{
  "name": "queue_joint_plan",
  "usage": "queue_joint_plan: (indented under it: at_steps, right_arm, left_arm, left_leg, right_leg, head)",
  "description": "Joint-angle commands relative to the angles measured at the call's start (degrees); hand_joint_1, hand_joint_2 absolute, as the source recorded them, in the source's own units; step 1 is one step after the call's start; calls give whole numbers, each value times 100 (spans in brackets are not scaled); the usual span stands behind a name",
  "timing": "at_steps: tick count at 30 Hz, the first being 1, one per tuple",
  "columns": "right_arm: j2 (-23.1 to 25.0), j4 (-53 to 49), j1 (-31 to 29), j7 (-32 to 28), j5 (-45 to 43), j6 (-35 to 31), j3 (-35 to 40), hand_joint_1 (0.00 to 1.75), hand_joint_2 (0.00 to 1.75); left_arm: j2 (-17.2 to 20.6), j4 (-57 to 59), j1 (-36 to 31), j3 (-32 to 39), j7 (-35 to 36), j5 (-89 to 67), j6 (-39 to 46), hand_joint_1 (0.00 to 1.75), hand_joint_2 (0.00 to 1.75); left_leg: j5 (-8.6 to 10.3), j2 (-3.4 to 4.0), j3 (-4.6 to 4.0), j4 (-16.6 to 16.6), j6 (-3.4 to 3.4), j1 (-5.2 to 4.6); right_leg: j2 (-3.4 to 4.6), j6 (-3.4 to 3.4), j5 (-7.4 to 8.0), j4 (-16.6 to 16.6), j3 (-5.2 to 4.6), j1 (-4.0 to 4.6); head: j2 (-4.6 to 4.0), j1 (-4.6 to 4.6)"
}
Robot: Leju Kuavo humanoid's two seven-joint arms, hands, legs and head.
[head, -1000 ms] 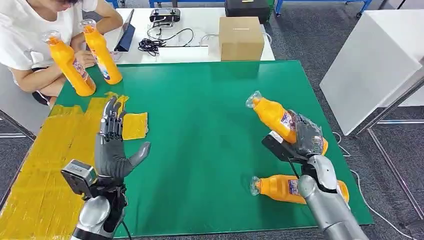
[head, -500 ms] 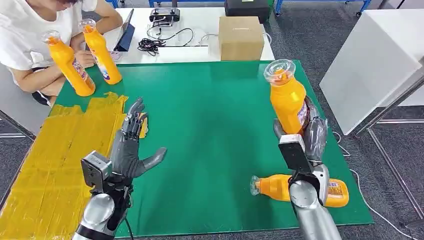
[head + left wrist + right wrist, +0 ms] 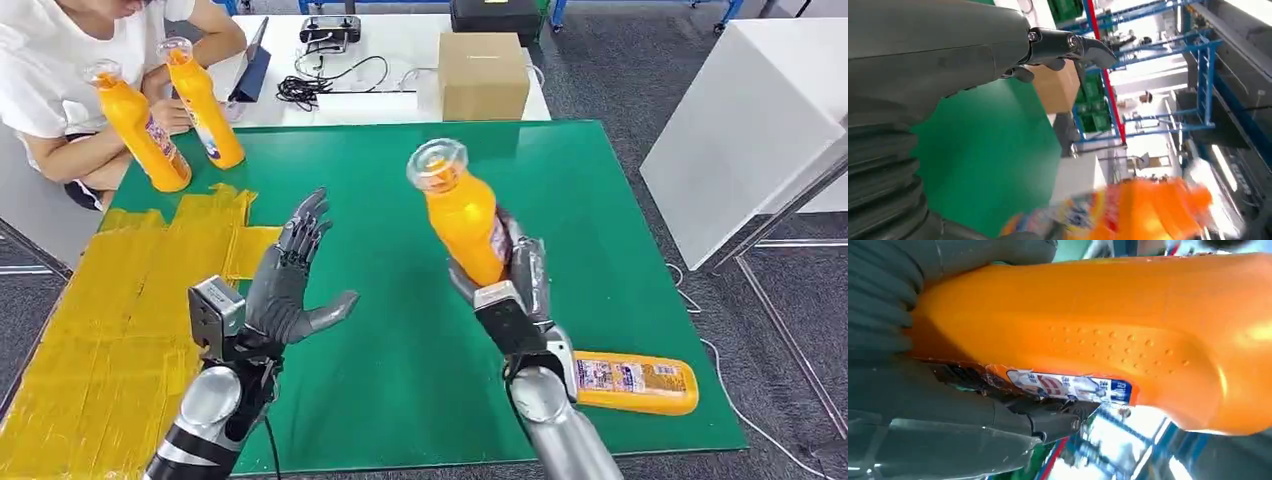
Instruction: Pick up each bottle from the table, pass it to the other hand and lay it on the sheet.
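I have swung the right hand [image 3: 505, 275] and its upright bottle [image 3: 462, 212] inward over the table's middle; the left hand [image 3: 285, 290] has moved toward it, fingers spread.

Counts on and around the green table

Four orange bottles: one [image 3: 465, 215] upright in the right hand [image 3: 510, 285], one [image 3: 632, 383] lying on the table [image 3: 400, 300] near its edge, and two standing at the far corner, one [image 3: 138, 125] just beside the other [image 3: 201, 102]. Two robot hands: the right hand holding a bottle, the left hand [image 3: 285, 290] with fingers spread and nothing in it. One yellow sheet [image 3: 110, 310] along the table's side. One cardboard box [image 3: 482, 75] on the white table beyond. One person [image 3: 70, 70] sitting by the two standing bottles.
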Motion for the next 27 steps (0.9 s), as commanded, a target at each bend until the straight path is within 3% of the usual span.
queue_joint_plan:
  at_steps: [1,12,27]
  right_arm:
    - [262,1470,-641,-151,-43,87,730,175,175]
    - [473,1864,-813,-297,-82,99,1162,175,175]
    - [701,2026,-1055,-340,366,-255,2337,175,175]
  left_arm:
    - [145,555,-491,-273,90,275,-157,0,175]
    - [132,662,-628,-343,108,434,-200,0,175]
    - [80,935,-817,-331,104,953,-261,0,175]
  left_leg:
    - [-6,21,25,-6,-6,4]
    - [-1,9,14,-5,-5,2]
    - [-7,11,22,-2,-8,3]
  right_leg:
    - [17,0,1,-10,22,4]
    - [4,0,-1,-6,13,2]
    - [5,0,-6,-3,22,3]
  head:
    - [0,0]
    - [0,0]
    - [0,2]
